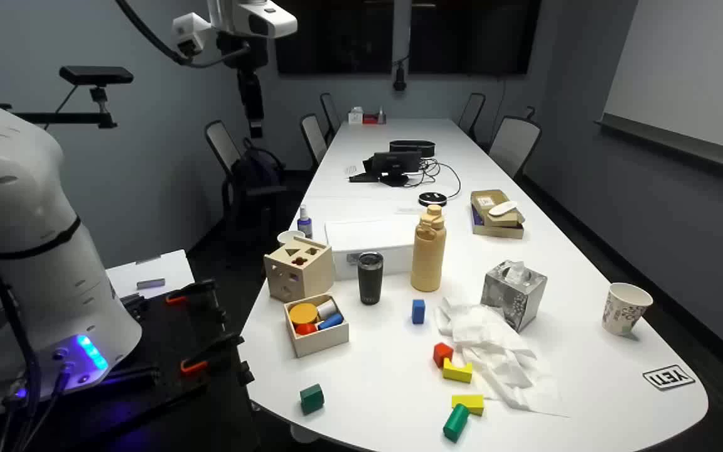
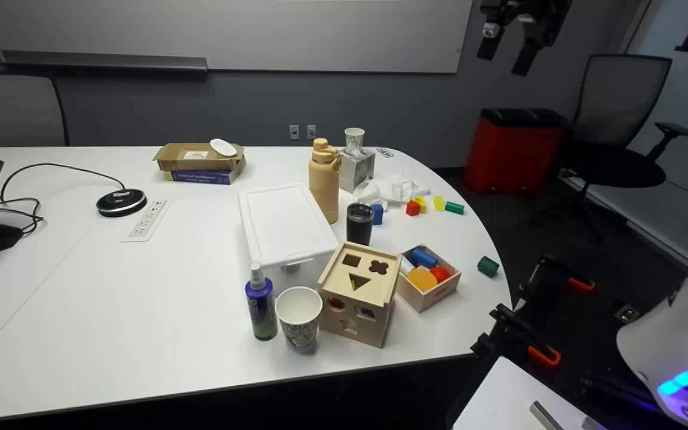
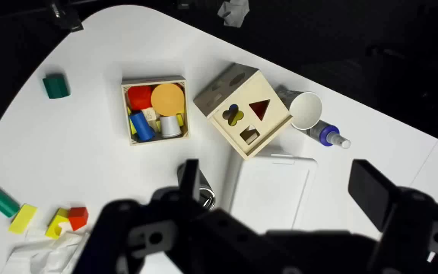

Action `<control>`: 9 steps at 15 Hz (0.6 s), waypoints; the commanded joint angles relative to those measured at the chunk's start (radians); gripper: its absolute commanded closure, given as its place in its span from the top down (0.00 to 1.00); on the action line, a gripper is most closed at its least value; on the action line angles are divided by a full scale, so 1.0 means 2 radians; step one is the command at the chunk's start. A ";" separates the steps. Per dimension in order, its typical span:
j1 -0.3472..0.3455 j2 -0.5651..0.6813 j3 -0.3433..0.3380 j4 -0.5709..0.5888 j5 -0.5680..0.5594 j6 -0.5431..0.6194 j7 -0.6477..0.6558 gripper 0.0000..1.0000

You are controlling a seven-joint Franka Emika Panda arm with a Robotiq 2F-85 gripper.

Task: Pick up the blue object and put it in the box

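The blue object is a small blue block [image 1: 418, 311] standing on the white table; it also shows behind the dark tumbler in an exterior view [image 2: 377, 215]. It is out of sight in the wrist view. The box is a light wooden cube [image 1: 315, 276] with shape cut-outs, near the table edge; it also shows in an exterior view [image 2: 361, 297] and, seen from above, in the wrist view [image 3: 246, 118]. My gripper [image 3: 276, 170] is open with nothing between its fingers. It is high above the table in both exterior views [image 1: 255, 129] [image 2: 505, 58], apart from block and box.
A dark tumbler [image 1: 370, 279], tan bottle [image 1: 427, 257] and white lidded bin [image 2: 287, 224] stand near the block. A low tray [image 1: 321, 342] of coloured blocks sits beside the box. Crumpled tissue [image 1: 487, 345], a tissue box [image 1: 512, 295] and loose coloured blocks lie around.
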 commanded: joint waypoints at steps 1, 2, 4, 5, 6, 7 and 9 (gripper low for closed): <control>-0.008 0.001 0.006 0.001 0.004 -0.002 -0.004 1.00; -0.008 0.001 0.006 0.001 0.004 -0.002 -0.004 1.00; -0.014 0.014 0.014 -0.003 0.004 0.048 0.007 1.00; -0.019 0.025 0.018 -0.001 0.003 0.080 0.015 1.00; -0.023 0.047 0.020 0.003 0.006 0.131 0.023 1.00; -0.026 0.069 0.020 0.010 0.007 0.176 0.026 1.00; -0.034 0.128 0.019 0.028 0.002 0.270 0.044 1.00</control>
